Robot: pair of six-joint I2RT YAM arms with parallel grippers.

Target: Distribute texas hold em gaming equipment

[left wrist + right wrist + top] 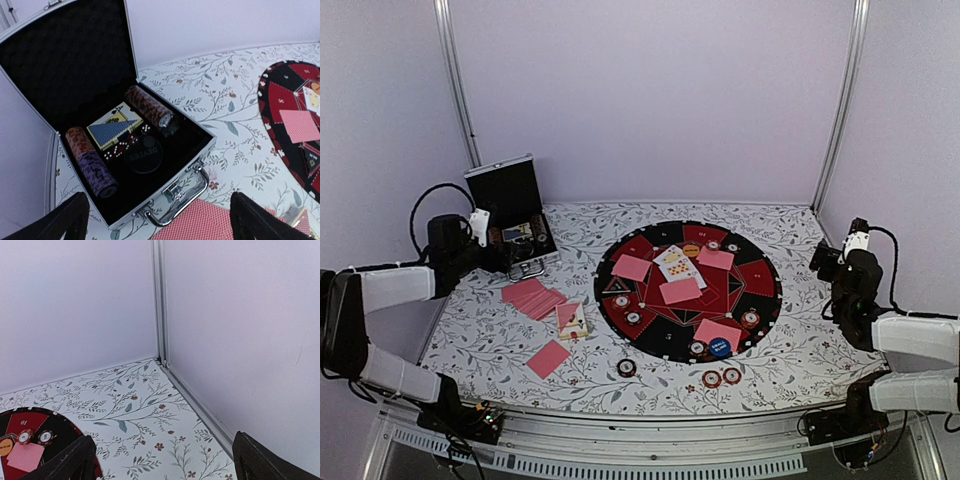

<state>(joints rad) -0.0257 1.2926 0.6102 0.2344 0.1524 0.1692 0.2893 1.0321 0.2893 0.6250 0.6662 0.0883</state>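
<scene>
Pink-backed cards point(680, 291) lie on the round black-and-red mat point(760, 280), with face-up cards point(678, 265) near its middle. An orange button point(691, 250) and a blue button point(720, 347) rest on the mat among small chips point(750, 319). Left of the mat is a spread of pink cards point(533, 297), whose edge point(200, 222) shows in the left wrist view. Three chips point(711, 379) lie on the cloth in front. My left gripper point(500, 248) point(160, 225) hangs open above the case handle, holding nothing. At the far right, my right gripper point(823, 258) point(162, 460) is open and empty.
The black silver-edged case point(512, 215) point(205, 145) stands open at the back left, holding chip rolls point(150, 111), a blue deck point(114, 129), dice and a black dealer disc point(143, 155). A single pink card point(549, 358) lies near the front. Walls and a corner post point(160, 300) enclose the table.
</scene>
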